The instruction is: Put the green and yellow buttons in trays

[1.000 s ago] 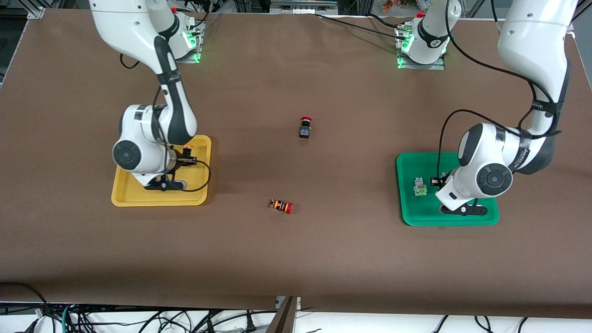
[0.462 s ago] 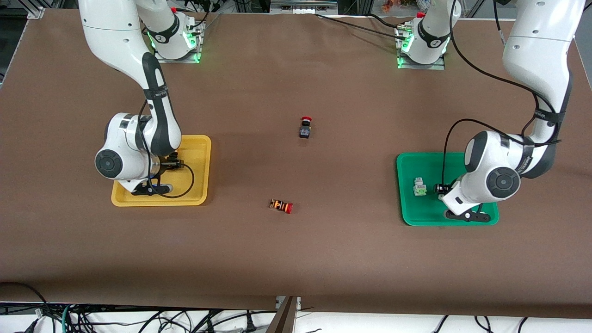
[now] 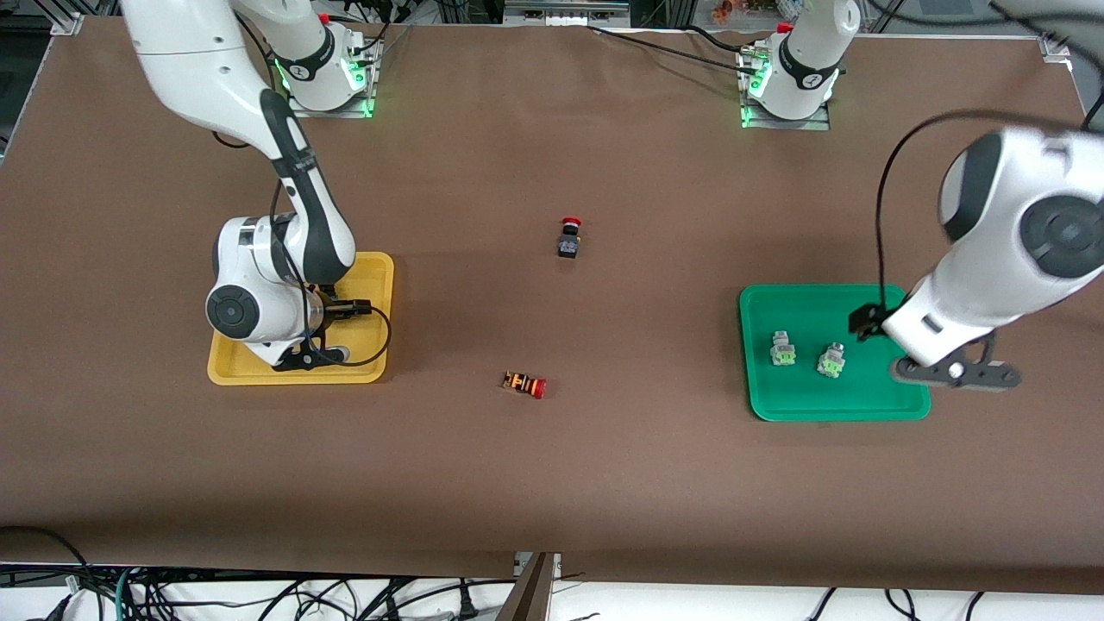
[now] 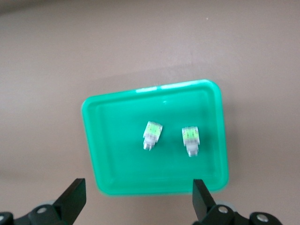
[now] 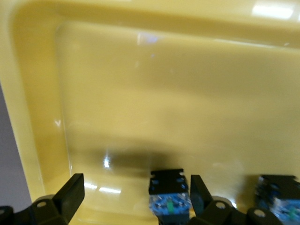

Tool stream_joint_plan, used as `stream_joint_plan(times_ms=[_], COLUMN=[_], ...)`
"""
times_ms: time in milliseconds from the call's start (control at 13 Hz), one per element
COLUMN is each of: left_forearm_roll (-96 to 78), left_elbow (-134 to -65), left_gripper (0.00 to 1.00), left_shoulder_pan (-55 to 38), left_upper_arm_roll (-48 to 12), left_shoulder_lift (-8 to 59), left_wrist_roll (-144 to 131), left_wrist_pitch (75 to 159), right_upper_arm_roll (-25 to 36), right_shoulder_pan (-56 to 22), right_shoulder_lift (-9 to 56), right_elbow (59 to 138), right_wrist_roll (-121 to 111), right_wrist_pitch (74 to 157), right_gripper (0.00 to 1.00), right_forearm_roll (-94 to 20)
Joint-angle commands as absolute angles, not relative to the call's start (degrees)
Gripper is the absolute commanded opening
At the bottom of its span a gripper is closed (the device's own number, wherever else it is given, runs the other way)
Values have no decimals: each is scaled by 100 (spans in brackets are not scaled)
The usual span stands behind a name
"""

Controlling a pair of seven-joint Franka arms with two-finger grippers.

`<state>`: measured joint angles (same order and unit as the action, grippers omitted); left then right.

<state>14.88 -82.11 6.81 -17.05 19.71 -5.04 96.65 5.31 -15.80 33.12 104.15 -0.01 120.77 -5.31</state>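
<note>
Two green buttons [image 3: 782, 348] [image 3: 831, 360] lie in the green tray [image 3: 776, 401] at the left arm's end of the table. They also show in the left wrist view [image 4: 152, 134] [image 4: 191, 138]. My left gripper [image 4: 138, 194] is open and empty, high over the green tray's [image 4: 112, 164] edge. My right gripper [image 5: 136, 192] is open, low inside the yellow tray [image 5: 140, 93]. A black-bodied button [image 5: 168, 192] lies between its fingers, close to one of them, and a second [image 5: 279, 194] lies beside it. Their caps are out of view. In the front view the right arm hides both in the yellow tray [image 3: 371, 371].
A black-bodied switch with a red cap [image 3: 568, 238] stands mid-table. An orange-striped switch with a red cap [image 3: 524, 384] lies nearer the front camera. Both are on the brown table between the two trays.
My left arm has risen well above the green tray, leaving the second green button lying in it. My right hand has shifted slightly over the yellow tray.
</note>
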Motion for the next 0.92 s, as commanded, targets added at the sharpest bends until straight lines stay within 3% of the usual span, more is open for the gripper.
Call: stream_joint_plan(times_ms=[0,154,308,462,692,846], left_forearm_roll=[961,371,325,334,316,308], left_elbow=[-7978,-8671,-9383,-9895,-9494,-9282], left_gripper=[100,100,100,100,100,100], left_shoulder_pan=[581,-136,-535,-545,-501,-545], left_upper_arm_roll=[-1435,-314,253,255,246,229], left_shoulder_lift=[1463,602,38,-263,-1,79], left_wrist_roll=[112,464,536,414,431,439], left_wrist_pitch=[9105,9219,9901,10396,9829,9485], right_upper_arm_roll=[-684,-712,-712,-712,-650,-650], right_shoulder_pan=[-319,-246,-203,-176,-97,-88], right_shoulder_lift=[2595,1858,1172,478,-96,-185], right_elbow=[10538,10547,10538,10460,10048,9442], right_wrist_roll=[439,440,405,387,343,352], right_wrist_pitch=[11683,10903,10312,9855,9582,8652], right_gripper=[100,100,100,100,100,100], right_forearm_roll=[219,237,237,263,587,624])
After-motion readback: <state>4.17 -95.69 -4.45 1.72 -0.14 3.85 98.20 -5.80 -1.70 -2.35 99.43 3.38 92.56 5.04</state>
